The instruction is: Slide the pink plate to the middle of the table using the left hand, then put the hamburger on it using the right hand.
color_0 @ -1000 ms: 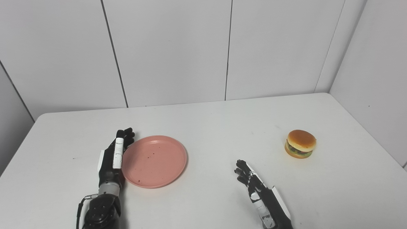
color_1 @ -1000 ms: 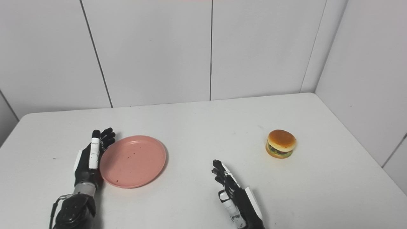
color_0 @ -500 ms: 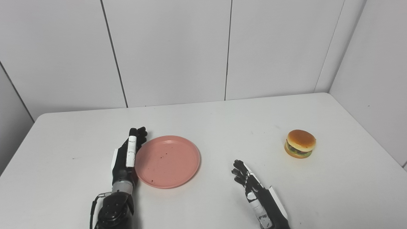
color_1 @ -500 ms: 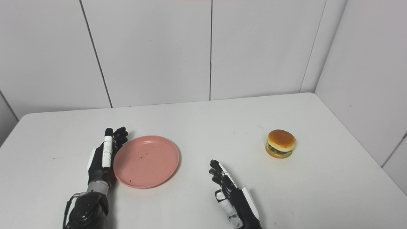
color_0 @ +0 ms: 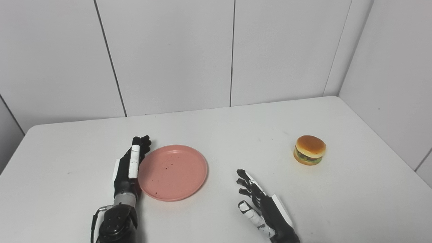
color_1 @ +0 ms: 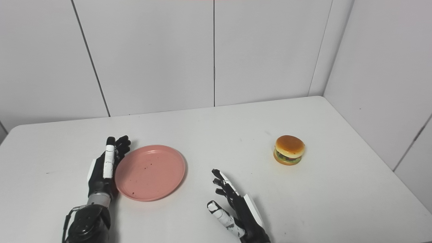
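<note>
While the white rectangular table (color_0: 216, 128) fills most of both views, white panelled walls (color_0: 168, 54) close it in along its far edge and its right side. On the table, left of its middle, lies the round pink plastic plate (color_0: 172, 172), flat, with a few dark specks on its surface. Set on edge along the plate's left rim is the black-and-white left hand (color_0: 130, 167), fingers straight and held together, touching or just beside the rim; it grips nothing. Right of the plate and nearer the table's front edge hovers the black-and-white right hand (color_1: 233, 206), fingers spread apart and thumb out, empty. Well to the right of the plate, toward the table's right side, sits the small toy hamburger (color_0: 309, 150) with its tan bun, upright, apart from both hands, with bare tabletop between it and the plate.
</note>
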